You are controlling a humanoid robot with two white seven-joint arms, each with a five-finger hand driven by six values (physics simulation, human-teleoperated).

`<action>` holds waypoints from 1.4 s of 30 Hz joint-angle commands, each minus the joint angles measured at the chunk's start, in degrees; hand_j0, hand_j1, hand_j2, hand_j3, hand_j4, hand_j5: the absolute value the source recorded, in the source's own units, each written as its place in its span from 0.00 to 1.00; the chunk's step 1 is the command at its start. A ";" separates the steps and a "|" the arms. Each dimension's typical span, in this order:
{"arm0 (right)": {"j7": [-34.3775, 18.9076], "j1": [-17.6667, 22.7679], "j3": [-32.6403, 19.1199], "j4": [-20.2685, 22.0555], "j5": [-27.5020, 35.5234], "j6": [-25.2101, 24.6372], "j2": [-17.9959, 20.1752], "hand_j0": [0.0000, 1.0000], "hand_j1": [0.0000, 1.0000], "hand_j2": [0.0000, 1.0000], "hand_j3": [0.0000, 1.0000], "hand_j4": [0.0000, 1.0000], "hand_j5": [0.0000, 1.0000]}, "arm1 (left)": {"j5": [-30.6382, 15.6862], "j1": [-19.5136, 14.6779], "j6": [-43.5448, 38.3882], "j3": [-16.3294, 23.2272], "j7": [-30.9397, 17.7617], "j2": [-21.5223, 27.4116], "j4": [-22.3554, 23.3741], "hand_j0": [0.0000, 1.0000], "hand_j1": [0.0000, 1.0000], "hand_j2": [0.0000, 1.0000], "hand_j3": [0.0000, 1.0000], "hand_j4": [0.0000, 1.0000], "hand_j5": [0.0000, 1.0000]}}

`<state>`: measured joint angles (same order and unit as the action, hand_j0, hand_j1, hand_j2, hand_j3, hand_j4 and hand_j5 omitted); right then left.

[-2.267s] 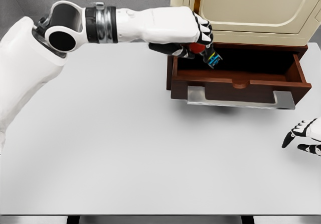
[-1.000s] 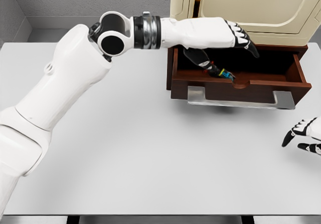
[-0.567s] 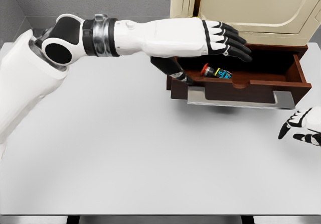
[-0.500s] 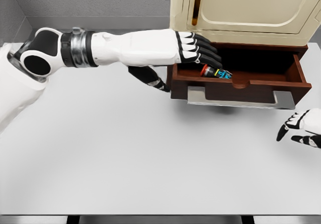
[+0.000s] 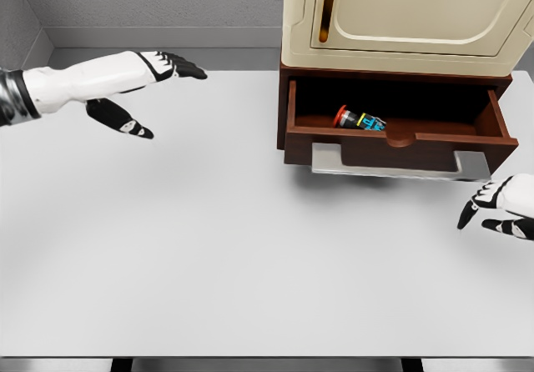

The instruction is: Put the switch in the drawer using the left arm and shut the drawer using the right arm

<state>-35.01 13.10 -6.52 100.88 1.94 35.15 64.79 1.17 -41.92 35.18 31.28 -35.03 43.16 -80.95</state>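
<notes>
The left hand point(image 5: 138, 84) hovers over the far left of the white table point(image 5: 234, 255), fingers spread and holding nothing. Well to its right, the switch point(image 5: 360, 120) lies on its side inside the open wooden drawer point(image 5: 392, 147). The right hand point(image 5: 501, 209), empty with loosely bent fingers, sits below the drawer's right corner.

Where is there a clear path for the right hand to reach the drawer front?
The table is bare between the right hand and the drawer, so the way to its handle looks open. The left hand is far off at the left. Only the drawer's left part is occupied, by the switch.
</notes>
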 commanded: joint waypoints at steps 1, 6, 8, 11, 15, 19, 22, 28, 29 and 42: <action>0.01 0.00 0.01 0.02 1.40 -0.15 0.07 0.53 0.53 0.53 0.53 0.53 0.53 | 0.24 0.00 -0.18 -1.39 0.03 0.00 0.09 1.00 1.00 1.00 1.00 1.00 1.00; 0.01 0.26 -1.57 0.02 3.07 -0.15 0.25 0.53 0.53 0.53 0.53 0.53 0.53 | 0.41 0.44 -0.18 -1.40 0.03 -0.70 0.00 1.00 1.00 1.00 1.00 1.00 1.00; 0.01 0.88 -3.77 -0.07 3.42 -0.15 0.51 0.53 0.53 0.53 0.53 0.53 0.53 | 0.41 0.53 -0.18 -1.40 0.03 -0.70 0.00 1.00 1.00 1.00 1.00 1.00 1.00; 0.01 0.97 -5.00 -0.07 4.65 -0.15 0.51 0.53 0.53 0.53 0.53 0.53 0.53 | 0.41 0.62 -0.18 -1.75 0.03 -0.79 0.00 1.00 1.00 1.00 1.00 1.00 1.00; 0.01 1.14 -4.91 -0.07 4.65 -0.15 0.51 0.53 0.53 0.53 0.53 0.53 0.53 | 0.41 0.62 -0.18 -1.75 0.03 -0.79 0.00 1.00 1.00 1.00 1.00 1.00 1.00; 0.01 1.67 -4.47 0.02 4.65 -0.15 0.51 0.53 0.53 0.53 0.53 0.53 0.53 | 0.41 0.62 -0.18 -1.75 0.03 -0.71 0.00 1.00 1.00 1.00 1.00 1.00 1.00; 0.01 2.55 -4.21 -0.07 4.56 -0.15 0.51 0.53 0.53 0.53 0.53 0.53 0.53 | 0.32 0.70 -0.18 -1.92 0.03 -0.70 0.00 1.00 1.00 1.00 1.00 1.00 1.00; 0.01 2.11 -4.21 -0.07 4.56 -0.15 0.51 0.54 0.54 0.54 0.54 0.54 0.54 | 0.33 0.70 -0.18 -2.01 0.03 -0.70 0.00 1.00 1.00 1.00 1.00 1.00 1.00; 0.01 1.85 -4.21 -0.07 4.56 -0.15 0.60 0.54 0.54 0.54 0.54 0.54 0.54 | 0.32 0.62 -0.18 -2.01 0.03 -0.70 0.00 1.00 1.00 1.00 1.00 1.00 1.00; 0.01 1.23 -0.87 -1.21 3.95 -0.15 0.51 0.56 0.56 0.56 0.56 0.56 0.56 | 0.32 0.70 -0.18 -1.92 0.03 -0.79 0.00 1.00 1.00 1.00 1.00 1.00 1.00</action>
<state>-35.12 13.89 -8.72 99.60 8.34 32.04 65.59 1.91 -41.22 35.13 29.27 -35.03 42.40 -81.01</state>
